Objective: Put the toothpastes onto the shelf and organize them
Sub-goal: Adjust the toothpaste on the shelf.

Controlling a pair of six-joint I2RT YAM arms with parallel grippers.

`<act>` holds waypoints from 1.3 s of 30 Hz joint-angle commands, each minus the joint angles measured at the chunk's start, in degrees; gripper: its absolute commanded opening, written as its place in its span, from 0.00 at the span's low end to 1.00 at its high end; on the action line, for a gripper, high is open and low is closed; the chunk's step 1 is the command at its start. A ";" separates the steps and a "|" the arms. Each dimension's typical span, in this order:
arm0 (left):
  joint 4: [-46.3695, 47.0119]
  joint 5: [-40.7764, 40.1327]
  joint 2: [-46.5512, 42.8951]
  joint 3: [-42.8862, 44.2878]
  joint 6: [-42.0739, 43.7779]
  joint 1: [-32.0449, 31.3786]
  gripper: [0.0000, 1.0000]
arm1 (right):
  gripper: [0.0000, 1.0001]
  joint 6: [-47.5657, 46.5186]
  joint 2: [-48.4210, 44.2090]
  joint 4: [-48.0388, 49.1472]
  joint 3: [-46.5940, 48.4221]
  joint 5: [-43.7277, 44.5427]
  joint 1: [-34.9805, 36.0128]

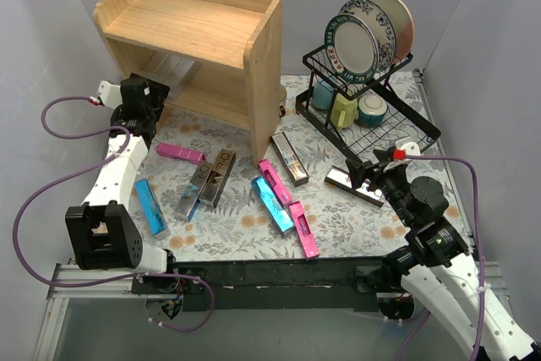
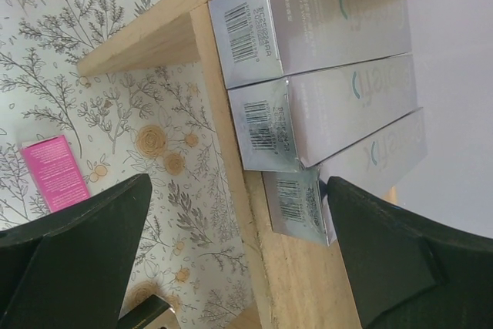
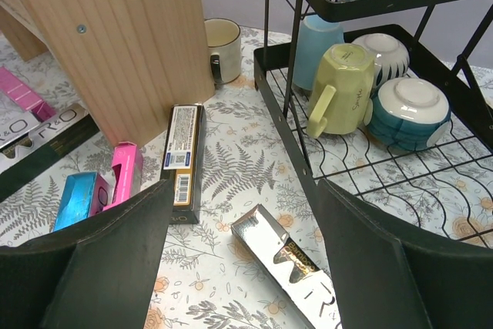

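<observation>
— Top external: where do the toothpastes lie?
— Most are loose on the floral mat [image 1: 237,137] at mid-frame, in front of the wooden shelf [image 1: 266,57] at upper left. A pink carton [image 1: 180,152] and a blue carton [image 1: 152,206] sit left of centre. A brown-gold carton [image 1: 290,158] lies near the shelf's side panel. The left gripper [image 1: 156,90] is at the open side of the shelf's lower tier. The right gripper [image 1: 365,173] hangs over a silver carton [image 1: 355,185], below the black dish rack [image 1: 372,112].

— Left wrist: what has reached the shelf?
— Three silver-white cartons [image 2: 308,117] lie side by side on the lower board, touching, with their barcode ends facing the camera. The black fingers [image 2: 85,252] are spread wide with nothing between them.

— Right wrist: is anything held?
— No. The fingers [image 3: 115,252] are spread apart, and the silver carton lies flat on the mat at lower centre, between and beyond them. They do not touch it. A cream mug [image 3: 222,48] stands behind the shelf panel at upper centre.
</observation>
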 commanded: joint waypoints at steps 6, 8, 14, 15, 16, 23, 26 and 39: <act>-6.87 -4.94 -3.58 -1.02 2.69 -0.50 0.98 | 0.83 -0.48 -1.77 2.77 -0.22 1.00 0.65; -7.83 -5.47 -4.02 -0.58 3.04 -0.42 0.98 | 0.83 -0.48 -2.04 2.77 -0.39 0.92 0.65; -8.01 -5.38 -6.74 2.15 3.30 -0.50 0.98 | 0.83 -0.65 -2.48 2.77 -0.40 1.53 1.00; -7.92 -5.64 -6.92 2.59 3.30 -0.50 0.98 | 0.83 -0.74 -2.57 2.77 -0.40 1.53 1.09; -7.92 -6.08 -7.01 3.20 3.39 -0.50 0.98 | 0.83 -0.83 -2.65 2.68 -0.48 1.62 1.18; -9.77 -9.42 -5.87 4.61 4.79 0.90 0.98 | 0.83 -1.44 -3.71 2.33 -0.57 2.93 1.71; -10.03 -9.60 -5.43 4.09 5.15 2.30 0.98 | 0.83 -1.62 -4.15 2.42 -0.83 3.20 1.88; -9.33 -5.12 -0.60 5.23 6.29 3.89 0.98 | 0.83 -1.80 -4.06 2.86 -1.36 4.08 2.32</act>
